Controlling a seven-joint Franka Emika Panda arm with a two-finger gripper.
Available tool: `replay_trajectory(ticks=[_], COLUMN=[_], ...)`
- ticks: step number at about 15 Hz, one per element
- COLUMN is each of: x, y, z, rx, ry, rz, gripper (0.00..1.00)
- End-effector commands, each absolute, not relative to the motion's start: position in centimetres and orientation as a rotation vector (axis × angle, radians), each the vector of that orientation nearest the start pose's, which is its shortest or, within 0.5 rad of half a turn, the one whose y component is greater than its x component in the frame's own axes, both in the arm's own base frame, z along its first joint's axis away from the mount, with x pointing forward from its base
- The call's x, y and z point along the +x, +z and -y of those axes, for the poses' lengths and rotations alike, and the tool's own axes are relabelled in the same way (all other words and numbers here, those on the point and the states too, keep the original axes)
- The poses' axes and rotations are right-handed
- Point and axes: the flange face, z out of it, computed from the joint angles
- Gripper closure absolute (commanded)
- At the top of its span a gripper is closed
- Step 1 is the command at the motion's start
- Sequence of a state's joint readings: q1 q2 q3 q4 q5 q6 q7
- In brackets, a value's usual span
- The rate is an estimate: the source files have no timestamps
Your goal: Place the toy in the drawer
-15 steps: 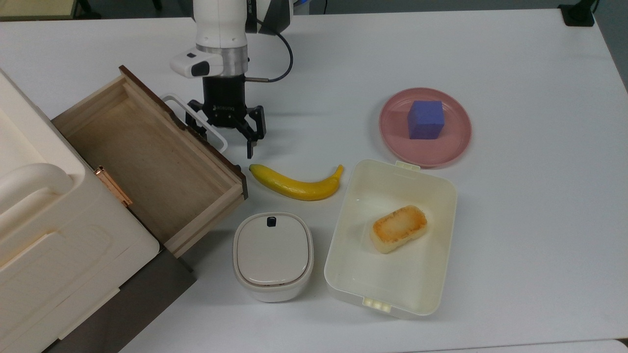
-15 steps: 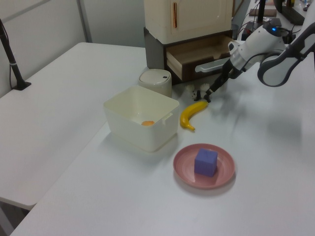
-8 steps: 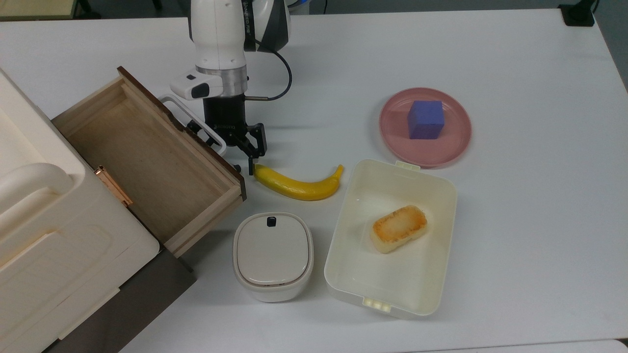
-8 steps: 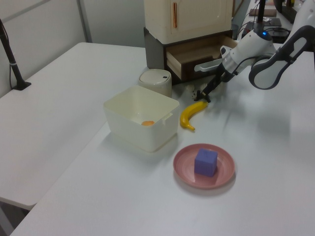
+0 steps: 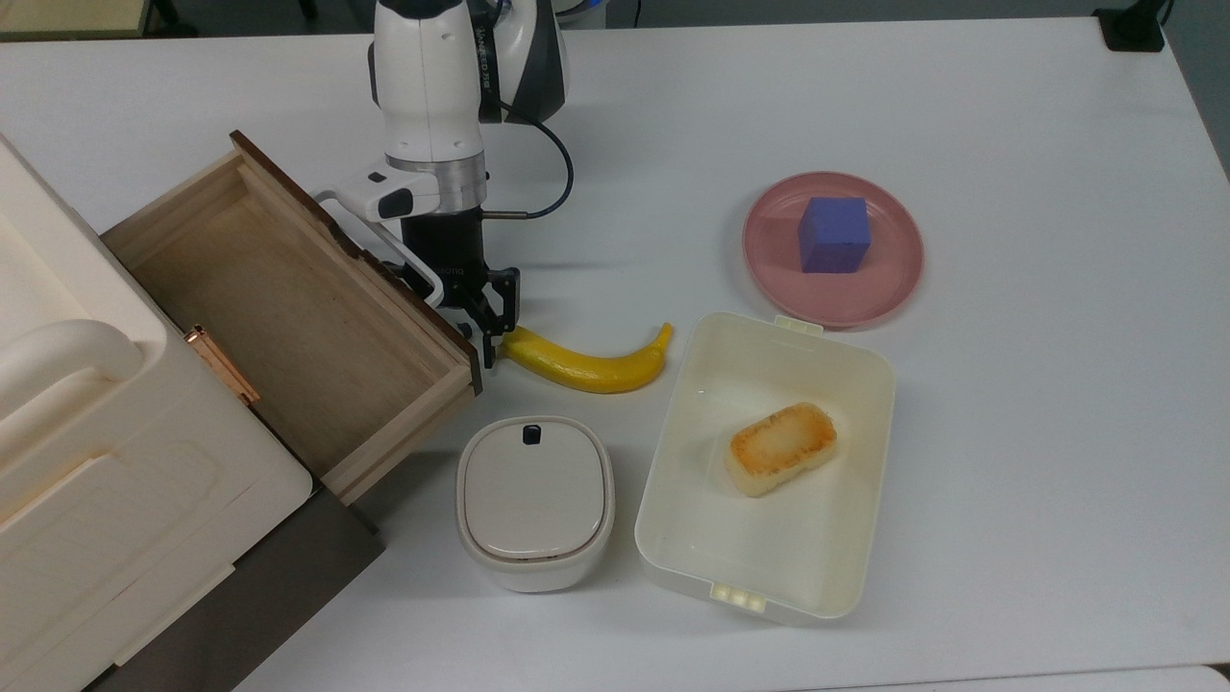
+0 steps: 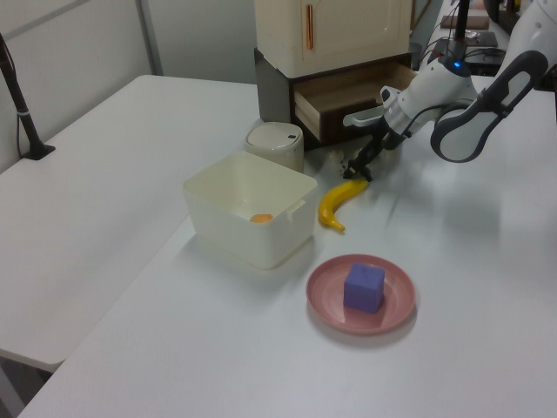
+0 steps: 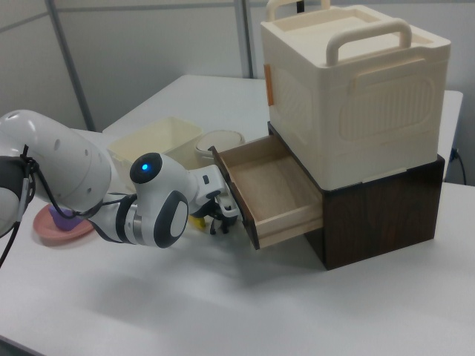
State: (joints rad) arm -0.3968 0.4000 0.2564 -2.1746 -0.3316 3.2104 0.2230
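- The gripper (image 5: 480,332) sits low between the open drawer (image 5: 288,317) front and the banana (image 5: 586,360) tip; jaws spread.
- The panda toy (image 6: 335,158) stands on the table (image 5: 1009,432), just beside the gripper.

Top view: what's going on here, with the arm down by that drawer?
A robot arm has its gripper low at the table, between the front corner of the open drawer and the near end of the banana. The drawer has nothing in it yet. The small toy it should be after cannot be made out clearly beside the gripper, so a grasp cannot be confirmed.
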Motion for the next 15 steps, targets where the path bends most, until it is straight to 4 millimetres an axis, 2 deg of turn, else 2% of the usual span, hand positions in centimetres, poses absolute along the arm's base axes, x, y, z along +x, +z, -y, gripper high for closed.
replay_trajectory(ticks=[1,3,5,6,8,10,15], x=[60.3,59.0,56.3,54.9,53.4,52.3,51.7], y=[28.5,29.0,28.9,28.7,29.2,30.8,36.2], z=[5.7,5.3,4.1,2.9,2.3,1.8,-0.9], rx=[-2.967,-2.989,-3.021,-3.027,-3.037,-3.054,-3.081], ry=[-1.004,-0.982,-0.933,-0.907,-0.897,-0.909,-0.896], rz=[-0.028,0.0,0.071,0.111,0.13,0.138,-0.129], gripper=[0.72,0.91,0.93,0.93,0.93,0.93,0.95])
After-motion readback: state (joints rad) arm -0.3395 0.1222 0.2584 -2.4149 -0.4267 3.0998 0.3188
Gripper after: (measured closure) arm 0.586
